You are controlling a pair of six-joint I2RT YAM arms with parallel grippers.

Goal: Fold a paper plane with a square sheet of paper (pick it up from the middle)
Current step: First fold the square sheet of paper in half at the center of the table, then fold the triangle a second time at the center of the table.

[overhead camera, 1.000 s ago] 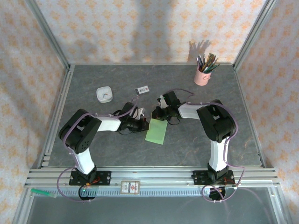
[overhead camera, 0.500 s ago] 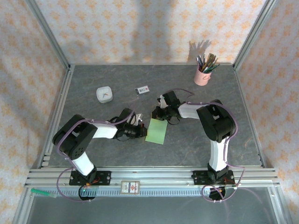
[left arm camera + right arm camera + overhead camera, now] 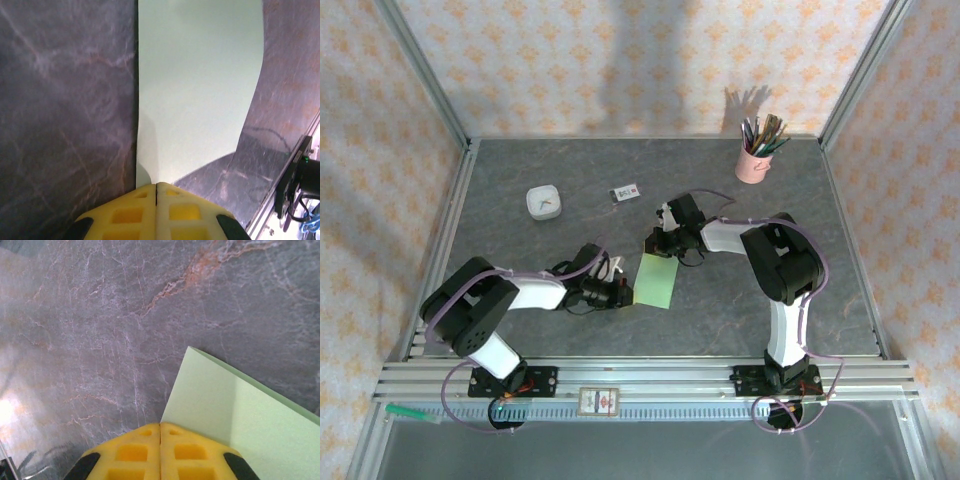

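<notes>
Jaws together on left gripper [image 3: 156, 186] and right gripper [image 3: 160, 425], touching square sheet of paper [image 3: 200, 90] just ahead of each.

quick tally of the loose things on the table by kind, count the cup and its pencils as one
pale green paper sheet: 1
pink pencil cup: 1
small white dish: 1
small white printed card: 1
total: 4
</notes>
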